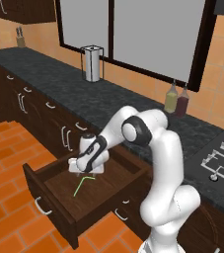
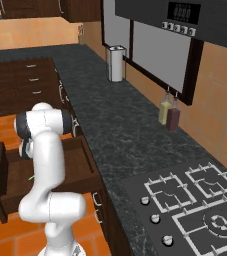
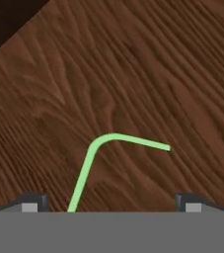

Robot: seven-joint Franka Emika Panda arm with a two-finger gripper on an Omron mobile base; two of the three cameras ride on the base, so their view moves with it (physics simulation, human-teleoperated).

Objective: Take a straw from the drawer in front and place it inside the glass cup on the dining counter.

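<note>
orange tiled floor (image 1: 10, 148), black granite worktop (image 1: 108, 101), window (image 1: 153, 34)

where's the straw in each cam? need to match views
Left base view: the straw lies on the floor of the open drawer, just below the gripper.
Right base view: a green sliver at the arm's left edge, on the drawer floor.
Hand view: lower centre, bent top pointing right, between the fingertips.
Shared landmark: the drawer's wood floor.

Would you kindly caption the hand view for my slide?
Open gripper poised above the bent green straw on the drawer floor.
</note>
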